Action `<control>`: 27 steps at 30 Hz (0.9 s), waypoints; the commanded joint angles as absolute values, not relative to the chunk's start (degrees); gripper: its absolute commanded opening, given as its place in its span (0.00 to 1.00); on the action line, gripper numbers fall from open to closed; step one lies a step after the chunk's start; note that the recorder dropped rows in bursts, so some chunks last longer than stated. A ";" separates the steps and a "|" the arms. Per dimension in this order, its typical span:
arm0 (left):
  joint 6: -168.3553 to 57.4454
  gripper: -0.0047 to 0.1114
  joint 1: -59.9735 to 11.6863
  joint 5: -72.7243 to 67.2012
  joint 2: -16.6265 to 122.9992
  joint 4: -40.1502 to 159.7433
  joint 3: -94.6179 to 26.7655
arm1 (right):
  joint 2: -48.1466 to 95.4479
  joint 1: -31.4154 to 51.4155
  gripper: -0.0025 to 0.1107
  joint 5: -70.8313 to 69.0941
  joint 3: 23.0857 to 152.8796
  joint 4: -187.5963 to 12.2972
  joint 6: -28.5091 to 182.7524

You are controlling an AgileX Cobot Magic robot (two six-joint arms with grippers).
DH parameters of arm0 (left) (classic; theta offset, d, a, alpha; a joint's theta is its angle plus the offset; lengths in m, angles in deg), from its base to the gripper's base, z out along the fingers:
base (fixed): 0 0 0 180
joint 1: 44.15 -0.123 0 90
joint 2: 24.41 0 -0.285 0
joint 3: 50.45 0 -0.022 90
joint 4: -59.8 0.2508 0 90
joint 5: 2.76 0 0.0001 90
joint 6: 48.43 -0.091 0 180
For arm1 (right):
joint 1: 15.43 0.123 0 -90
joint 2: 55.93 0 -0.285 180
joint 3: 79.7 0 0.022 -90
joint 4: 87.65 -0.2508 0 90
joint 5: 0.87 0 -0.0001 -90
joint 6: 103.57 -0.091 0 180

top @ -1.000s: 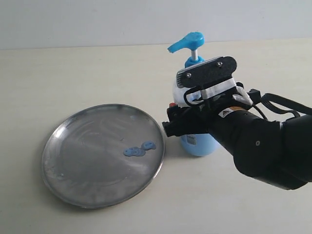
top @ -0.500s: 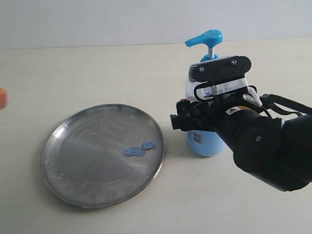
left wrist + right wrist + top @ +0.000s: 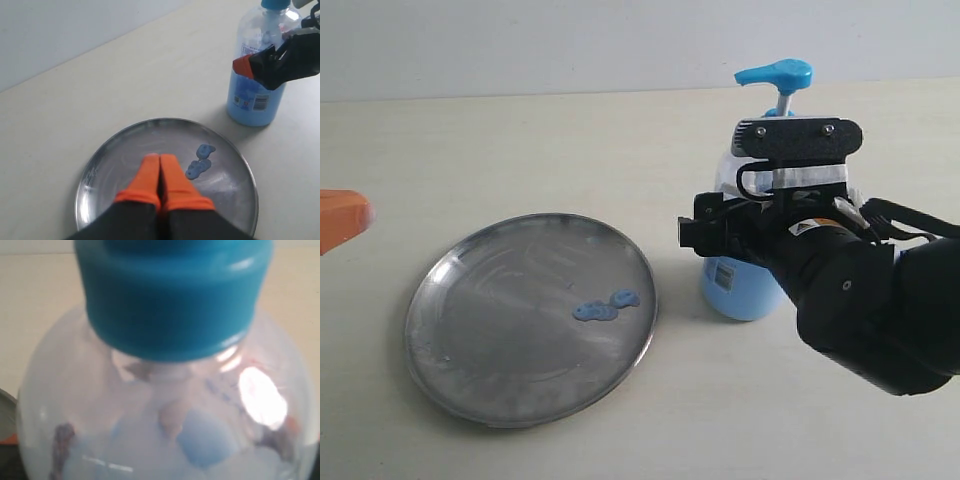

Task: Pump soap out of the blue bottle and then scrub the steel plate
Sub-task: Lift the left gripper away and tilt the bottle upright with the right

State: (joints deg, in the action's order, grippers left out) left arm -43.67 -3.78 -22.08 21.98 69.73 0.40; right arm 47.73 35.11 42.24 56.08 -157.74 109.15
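- Grey steel plate (image 3: 490,330) is lying left of blue bottle (image 3: 735,290), soap (image 3: 605,306) on it; right gripper (image 3: 725,232) is clasping bottle, fingers wide.
- Left gripper (image 3: 160,160) is hovering left of plate, fingers pressed together, empty.
- Bottle collar is filling right wrist view; fingers barely seen.

exterior: high oblique; left wrist: facing steel plate (image 3: 227,185); right wrist: against blue bottle (image 3: 170,295)

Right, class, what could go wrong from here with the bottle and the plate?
The right end effector grips the tall blue bottle, which could tip on release. Nothing steadies the steel plate, so the left end effector, shut and empty, might shove it while scrubbing. The soap sits off-centre, so it may spread unevenly.
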 commanded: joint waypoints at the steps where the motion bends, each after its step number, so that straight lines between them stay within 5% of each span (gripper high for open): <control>1: -43.29 0.04 -3.64 -20.34 21.22 69.22 0.72 | 48.13 35.24 0.02 46.71 56.06 -158.28 106.31; 10: -43.29 0.04 -3.64 -18.97 18.14 69.46 1.89 | 49.88 35.24 0.10 45.80 56.06 -157.20 107.40; 21: -43.70 0.04 -3.64 -16.22 11.32 69.90 4.76 | 49.88 35.24 0.80 45.56 56.06 -155.80 108.55; 27: -43.70 0.04 -3.64 -13.50 7.99 70.23 7.49 | 49.88 35.24 0.93 46.30 56.06 -155.80 108.55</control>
State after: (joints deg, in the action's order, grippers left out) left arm -43.47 -3.78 -15.45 9.45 69.93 6.41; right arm 49.87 35.11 45.39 56.08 -156.41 108.46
